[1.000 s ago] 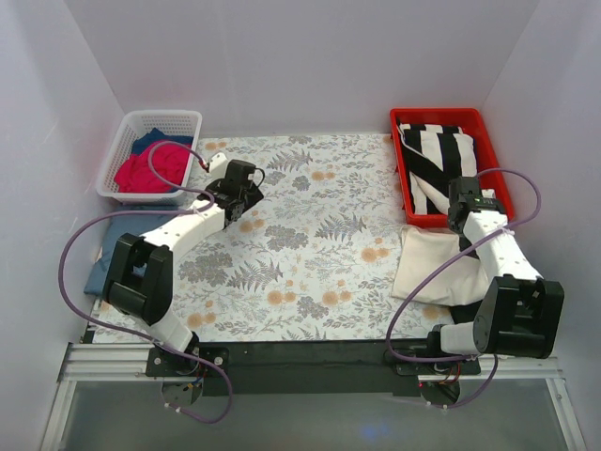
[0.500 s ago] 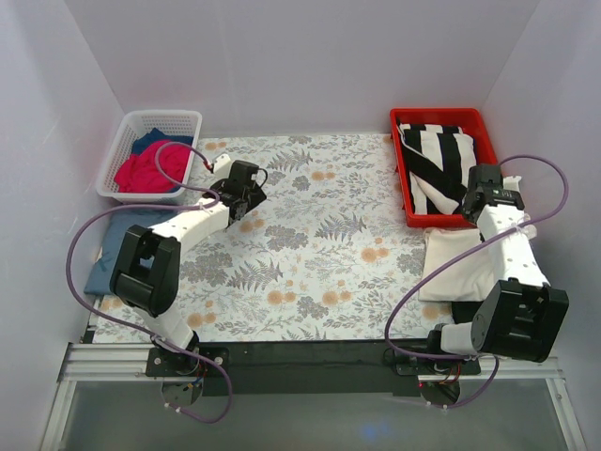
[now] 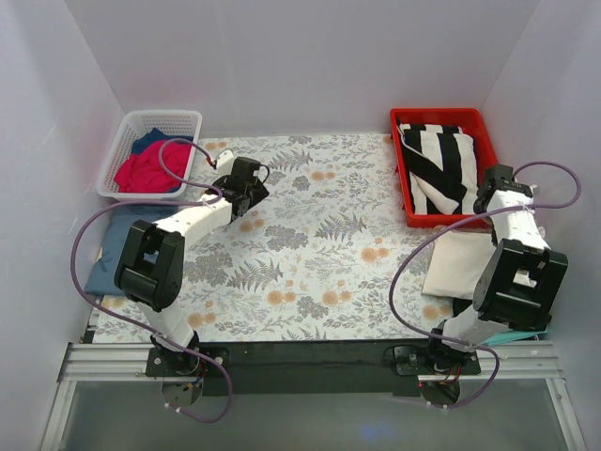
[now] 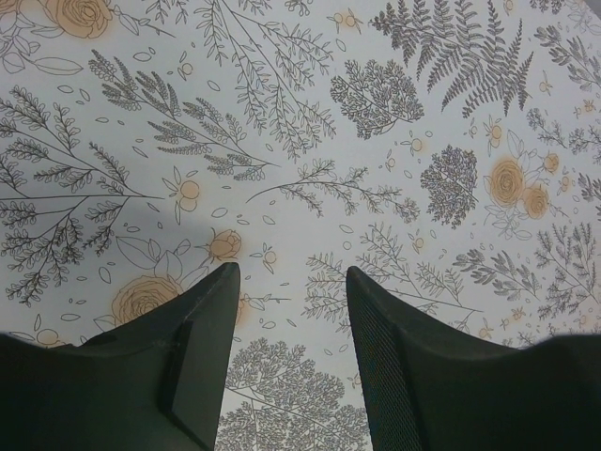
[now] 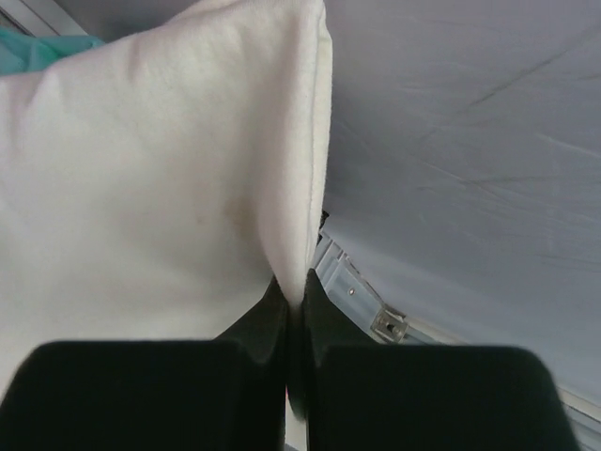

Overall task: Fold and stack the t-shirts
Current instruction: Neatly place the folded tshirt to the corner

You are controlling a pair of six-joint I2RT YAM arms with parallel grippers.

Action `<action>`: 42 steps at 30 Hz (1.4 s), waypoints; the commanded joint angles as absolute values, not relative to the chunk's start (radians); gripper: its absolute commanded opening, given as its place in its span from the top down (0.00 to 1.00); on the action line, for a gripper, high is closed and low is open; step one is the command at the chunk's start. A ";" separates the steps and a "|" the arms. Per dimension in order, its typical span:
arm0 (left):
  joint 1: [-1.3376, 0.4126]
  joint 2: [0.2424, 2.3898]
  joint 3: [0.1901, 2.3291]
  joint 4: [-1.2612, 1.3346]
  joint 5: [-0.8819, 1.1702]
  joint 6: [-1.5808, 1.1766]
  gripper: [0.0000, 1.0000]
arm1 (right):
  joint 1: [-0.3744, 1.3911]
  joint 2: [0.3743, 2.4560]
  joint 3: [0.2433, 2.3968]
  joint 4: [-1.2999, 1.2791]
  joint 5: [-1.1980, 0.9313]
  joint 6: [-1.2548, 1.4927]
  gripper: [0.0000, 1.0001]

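The left claw (image 4: pixel 291 272) hangs over the flowered desk (image 3: pixel 319 263) left of its middle, jaws released and apart, with nothing between them and only the printed covering below. The right claw (image 5: pixel 293 282) is at the desk's right edge, clenched on a folded edge of the cream shirt (image 3: pixel 458 265); the wrist view shows the cloth pinched between the fingers and spreading away from them. The rest of that shirt lies on the desk just in front of the red tray (image 3: pixel 398 160), partly under the right arm. A folded striped shirt (image 3: pixel 441 169) lies in the tray. At the far left a white basket (image 3: pixel 127 132) holds a crumpled red shirt (image 3: pixel 146 171) and a blue shirt (image 3: pixel 150 141). A navy shirt (image 3: pixel 108 256) lies flat at the desk's left edge, in front of the basket. A bit of teal cloth (image 3: pixel 512 336) shows by the right arm's base.
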State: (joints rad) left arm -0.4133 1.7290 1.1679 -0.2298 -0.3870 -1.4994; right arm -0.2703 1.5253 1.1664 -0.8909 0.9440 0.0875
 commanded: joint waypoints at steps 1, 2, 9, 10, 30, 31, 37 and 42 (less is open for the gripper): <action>-0.402 1.723 1.198 -0.215 -0.390 -1.486 0.53 | -0.317 1.572 1.223 -0.905 1.032 0.164 0.99; -0.403 1.732 1.201 -0.213 -0.387 -1.485 0.53 | -0.325 1.578 1.229 -0.911 1.045 0.178 0.97; -0.403 1.759 1.206 -0.210 -0.380 -1.488 0.53 | -0.348 1.592 1.282 -0.962 1.057 0.232 0.11; -0.403 1.763 1.203 -0.209 -0.382 -1.488 0.53 | -0.350 1.588 1.288 -0.969 1.060 0.238 0.04; -0.403 1.683 1.109 -0.138 -0.318 -1.418 0.52 | -0.066 1.230 1.319 -0.755 0.453 0.075 0.05; -0.403 1.675 1.100 -0.123 -0.299 -1.408 0.51 | -0.046 1.220 1.319 -0.744 0.437 0.065 0.05; -0.403 1.595 1.022 -0.078 -0.290 -1.356 0.42 | 0.132 1.086 1.137 -0.513 0.203 0.074 0.12; -0.408 1.516 0.947 -0.074 -0.305 -1.344 0.38 | 0.248 1.020 0.959 -0.356 0.037 0.147 0.02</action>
State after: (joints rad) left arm -0.4080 1.6016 0.9852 -0.0933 -0.2981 -1.3766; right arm 0.1890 1.0374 1.0348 -0.5220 0.1871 0.1055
